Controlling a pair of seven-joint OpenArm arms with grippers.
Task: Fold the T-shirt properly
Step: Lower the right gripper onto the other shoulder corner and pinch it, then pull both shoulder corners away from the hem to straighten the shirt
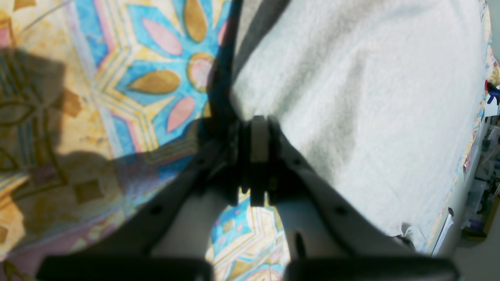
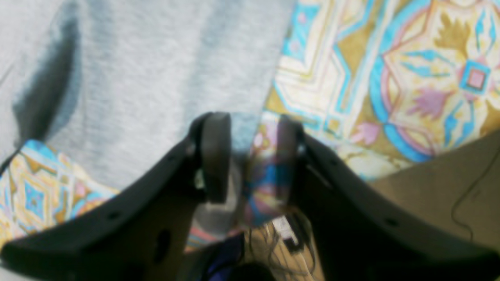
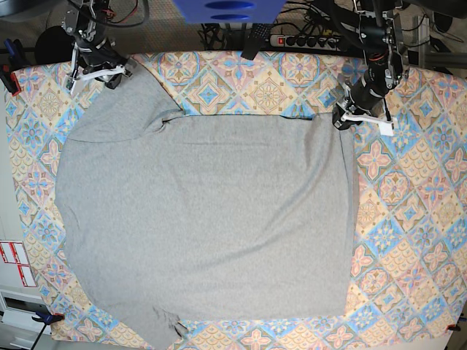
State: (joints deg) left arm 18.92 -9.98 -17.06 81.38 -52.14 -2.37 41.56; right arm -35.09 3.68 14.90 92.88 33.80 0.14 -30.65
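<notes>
The heather-grey T-shirt (image 3: 204, 219) lies spread flat, plain side up, on the patterned tablecloth (image 3: 416, 204). My left gripper (image 3: 349, 117) is at the shirt's far right corner. In the left wrist view it (image 1: 258, 134) is shut, with a thin strip of the T-shirt (image 1: 351, 78) edge pinched between its fingers. My right gripper (image 3: 109, 73) is at the shirt's far left corner. In the right wrist view it (image 2: 252, 156) stands open, its pads (image 2: 215, 156) apart, with the T-shirt (image 2: 156, 78) edge and tablecloth showing between them.
A power strip (image 3: 306, 36) and cables lie behind the table's back edge, with a blue object (image 3: 226, 9) at the top. Red-and-white labels lie at the left edge. Bare tablecloth runs down the right side.
</notes>
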